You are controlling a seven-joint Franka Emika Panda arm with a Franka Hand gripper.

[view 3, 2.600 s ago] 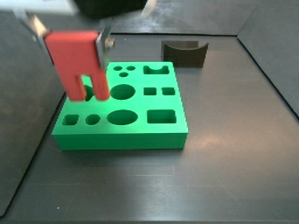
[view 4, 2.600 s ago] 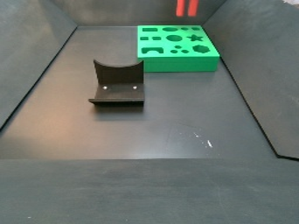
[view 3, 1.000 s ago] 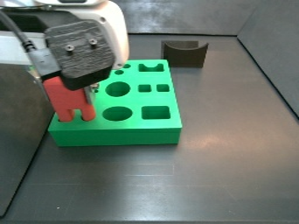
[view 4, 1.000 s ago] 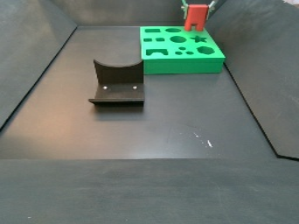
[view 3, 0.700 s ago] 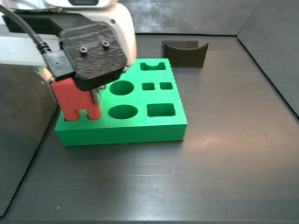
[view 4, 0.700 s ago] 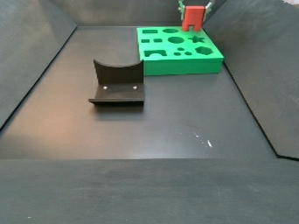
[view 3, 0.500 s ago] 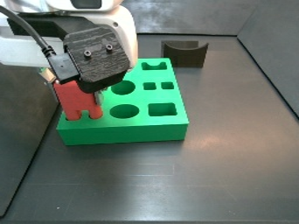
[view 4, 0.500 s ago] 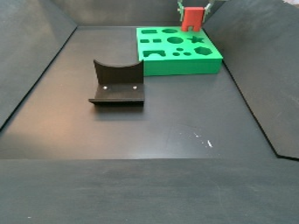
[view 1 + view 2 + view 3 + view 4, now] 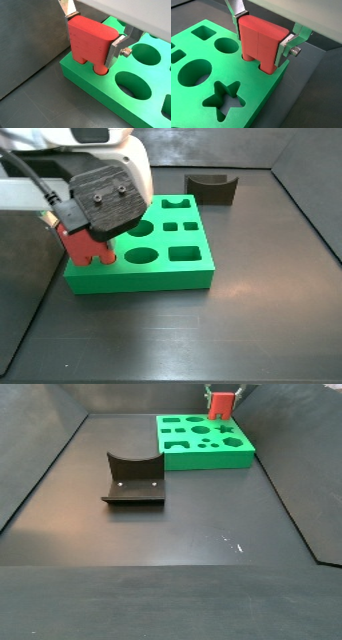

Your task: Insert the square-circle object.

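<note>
The square-circle object [image 9: 87, 35] is a red block with two prongs, one round and one squarish. My gripper [image 9: 92, 47] is shut on it, a silver finger [image 9: 115, 50] on each side. The prongs stand in holes at a corner of the green board [image 9: 133, 95], the round one partly down its hole. Another wrist view shows the same grip [image 9: 261, 44] on the red block [image 9: 256, 35] over the board [image 9: 198, 55]. In a side view the gripper [image 9: 91, 233] hides most of the block [image 9: 87, 248]. The block also shows at the board's far corner in a side view [image 9: 221, 404].
The dark fixture [image 9: 134, 479] stands on the floor apart from the board [image 9: 203, 439], and shows behind the board in a side view [image 9: 211, 188]. The board [image 9: 147, 268] has several other shaped holes. Dark walls ring the floor.
The gripper has come down with the red block from above the board until its prongs reach the corner holes. The board has shifted a little. Over the last half second it sank slightly.
</note>
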